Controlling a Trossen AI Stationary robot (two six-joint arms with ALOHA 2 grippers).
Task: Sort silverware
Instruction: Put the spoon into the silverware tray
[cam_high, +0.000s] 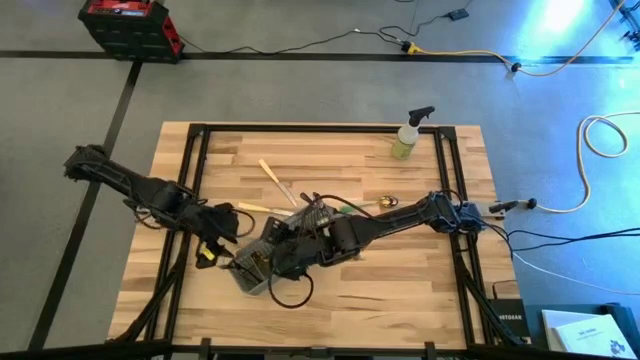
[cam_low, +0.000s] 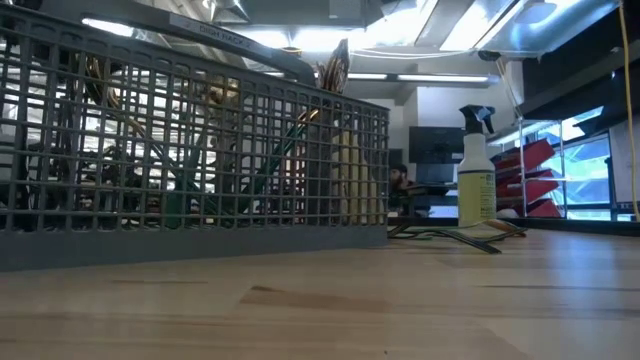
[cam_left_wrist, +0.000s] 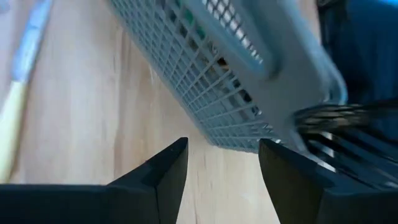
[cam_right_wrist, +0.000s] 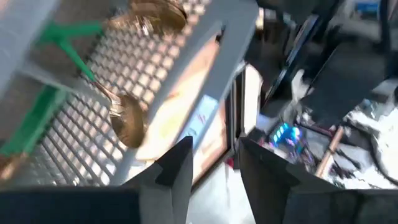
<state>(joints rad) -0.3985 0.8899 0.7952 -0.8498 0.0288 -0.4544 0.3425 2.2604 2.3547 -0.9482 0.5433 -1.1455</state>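
Note:
The grey mesh caddy (cam_high: 256, 270) sits near the table's front, and silverware stands in it: gold heads and green handles (cam_low: 300, 130). My left gripper (cam_left_wrist: 222, 167) hangs open beside the caddy's left end (cam_left_wrist: 211, 87) with nothing between its fingers. From the right, my right gripper (cam_right_wrist: 214, 168) reaches over the caddy, open and holding nothing. Below it, gold spoons with green handles (cam_right_wrist: 127, 121) lie inside the mesh. Loose silverware lies flat on the table behind the caddy: two cream-handled pieces (cam_high: 276, 182), a green-handled one (cam_high: 345, 208) and a gold spoon head (cam_high: 390, 202).
A yellow-green spray bottle (cam_high: 410, 135) stands at the table's far right. A black frame (cam_high: 195, 160) runs round the tabletop. Bare wood lies to the right of the caddy near the front edge (cam_high: 400, 290). A cream-handled piece (cam_left_wrist: 22, 81) lies behind the caddy.

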